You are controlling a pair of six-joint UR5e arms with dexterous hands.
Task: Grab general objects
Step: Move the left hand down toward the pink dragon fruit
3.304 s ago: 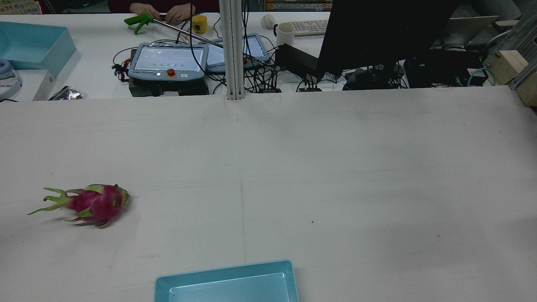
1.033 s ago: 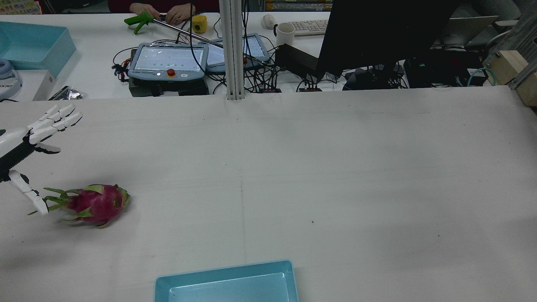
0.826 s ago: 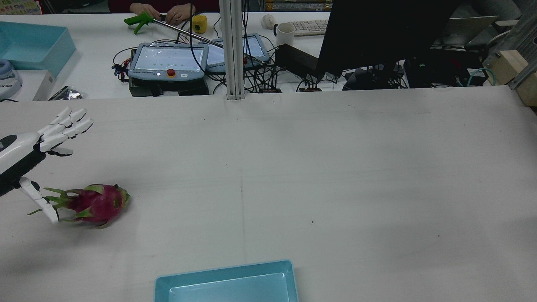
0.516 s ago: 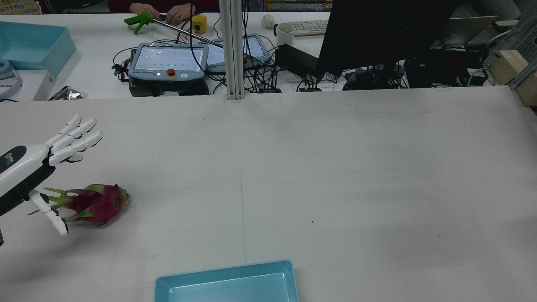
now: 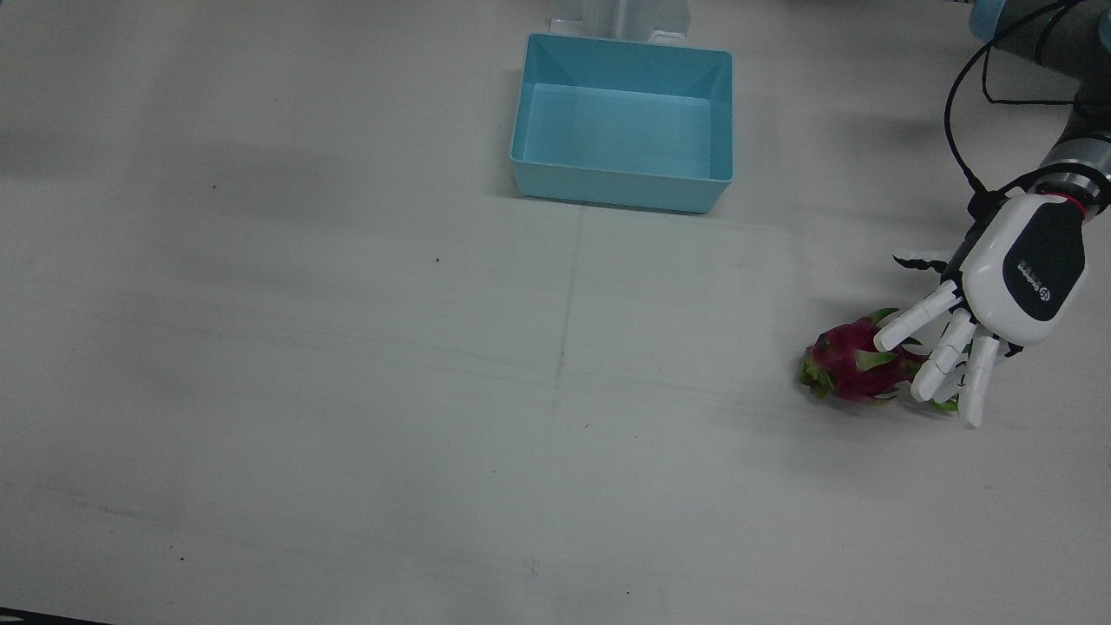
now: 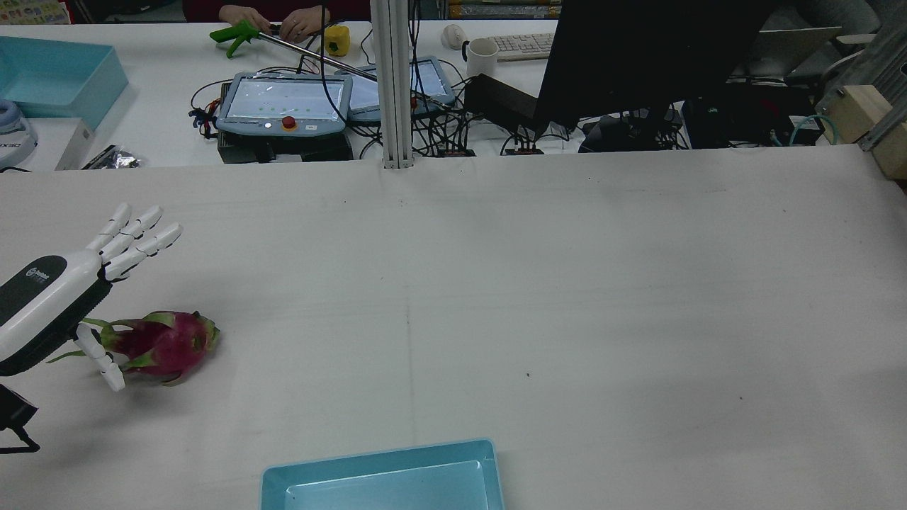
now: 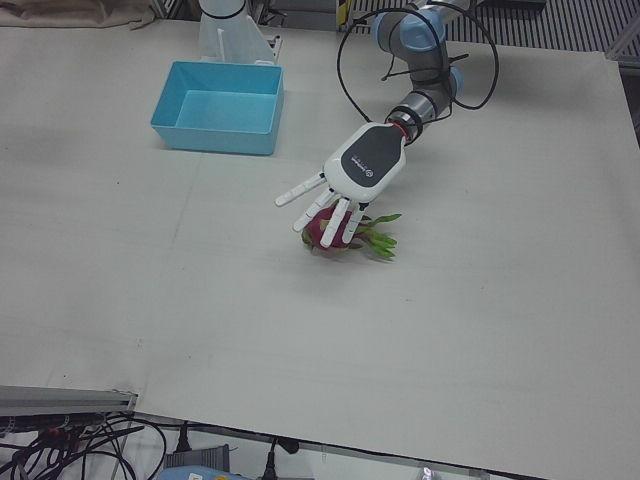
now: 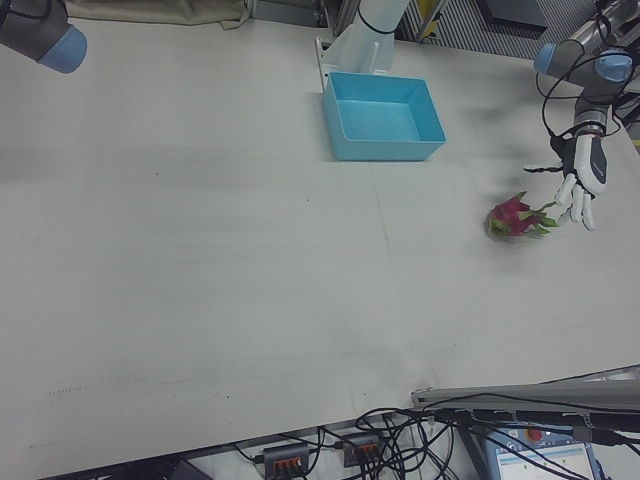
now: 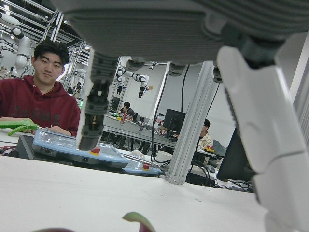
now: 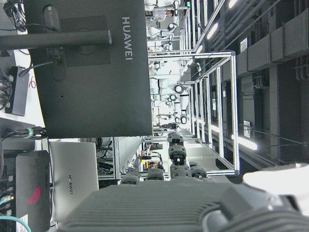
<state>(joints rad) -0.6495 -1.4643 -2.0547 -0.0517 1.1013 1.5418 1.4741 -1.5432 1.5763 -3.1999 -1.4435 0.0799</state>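
Over the dragon fruit (image 6: 163, 344), the left hand (image 6: 67, 294) has advanced, fingers spread.

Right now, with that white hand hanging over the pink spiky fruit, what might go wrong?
The left hand is open above the stem end of the dragon fruit, not its thick middle, so closing there might catch only the thin green leaves and let the fruit slip. The fruit lies on its side on the bare table, so a nudge from one finger could roll it away. It also lies well away from the blue bin, so a weak hold could drop it.
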